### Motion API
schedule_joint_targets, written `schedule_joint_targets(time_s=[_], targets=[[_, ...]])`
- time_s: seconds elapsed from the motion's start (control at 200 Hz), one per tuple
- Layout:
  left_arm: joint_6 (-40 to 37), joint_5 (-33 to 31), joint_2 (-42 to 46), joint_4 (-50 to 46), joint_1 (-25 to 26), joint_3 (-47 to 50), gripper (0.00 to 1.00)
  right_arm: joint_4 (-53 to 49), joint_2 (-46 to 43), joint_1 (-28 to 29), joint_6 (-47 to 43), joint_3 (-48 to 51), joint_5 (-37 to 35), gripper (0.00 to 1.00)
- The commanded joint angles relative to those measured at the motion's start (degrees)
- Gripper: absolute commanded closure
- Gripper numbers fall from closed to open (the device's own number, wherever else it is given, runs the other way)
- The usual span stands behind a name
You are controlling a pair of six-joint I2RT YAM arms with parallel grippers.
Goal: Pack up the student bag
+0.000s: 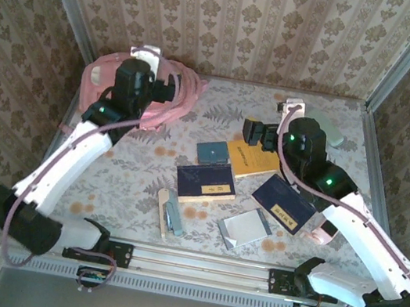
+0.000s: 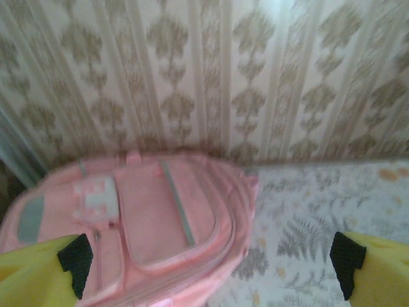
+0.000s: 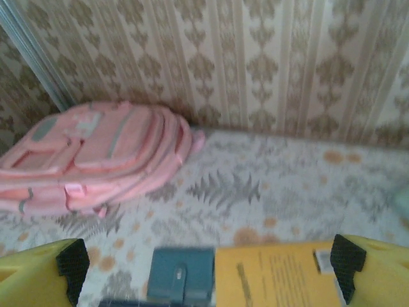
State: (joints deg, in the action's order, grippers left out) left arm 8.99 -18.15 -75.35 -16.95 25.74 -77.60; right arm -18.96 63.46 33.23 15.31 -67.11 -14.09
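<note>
Flat on the surface, pockets up: student bag (image 2: 153, 224), long axis roughly along the back wall. Just over the bag's near right end, bag ahead and slightly leftward: left claw (image 2: 212, 262), jaws fully spread, gripping nothing. Well right of the bag, above a yellow booklet (image 3: 281, 275): right claw (image 3: 211, 259), equally wide, empty. Nearer the bag by far: left arm, likely best placed for opening it.

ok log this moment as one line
left tool: open, empty, by backpack | right tool: open, empty, by yellow book | backpack: lying on table, far left | navy books: loose mid-table
</note>
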Motion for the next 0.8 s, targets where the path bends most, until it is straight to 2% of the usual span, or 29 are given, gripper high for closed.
schedule_joint_targets(time_s=[0.0,0.03,0.085,0.2,0.29,0.38,0.54,0.63,0.795], targets=[[8.49,8.79,-10.27,-11.85,-6.21,-10.29,0.0,-3.14,-1.22,-7.14,11.27,3.89,16.49,0.0],[9.19,11.99,-13.83,-13.57,-7.81,-13.49,0.0,-2.57,-1.04,-9.95,13.65,4.43,21.09,0.0],[10.07,17.25,-19.4,-14.87,-10.42,-18.08,0.0,-3.26,-0.59,-12.81,15.59,4.11,24.74,0.0],[12.11,25.1,-29.68,-15.3,-14.29,-26.77,0.0,-2.25,-1.75,-13.1,17.91,5.39,22.75,0.0],[14.39,27.27,-38.23,-18.17,-16.47,-35.27,0.0,-0.65,-4.37,-12.67,19.98,7.87,22.72,0.03],[17.63,30.74,-45.69,-20.63,-18.46,-41.84,0.06,3.02,-8.74,-12.46,22.48,12.47,23.41,0.08],[22.73,35.75,-53.23,-17.51,-19.76,-44.54,0.11,-0.51,-10.29,-12.18,23.39,14.74,25.19,0.12],[24.99,41.04,-56.53,-14.46,-19.76,-45.5,0.17,-1.45,-10.1,-12.0,26.2,17.95,26.16,0.19],[26.97,40.45,-59.68,-13.88,-19.41,-45.86,0.18,0.16,-11.19,-9.65,28.8,22.58,27.16,0.24]])
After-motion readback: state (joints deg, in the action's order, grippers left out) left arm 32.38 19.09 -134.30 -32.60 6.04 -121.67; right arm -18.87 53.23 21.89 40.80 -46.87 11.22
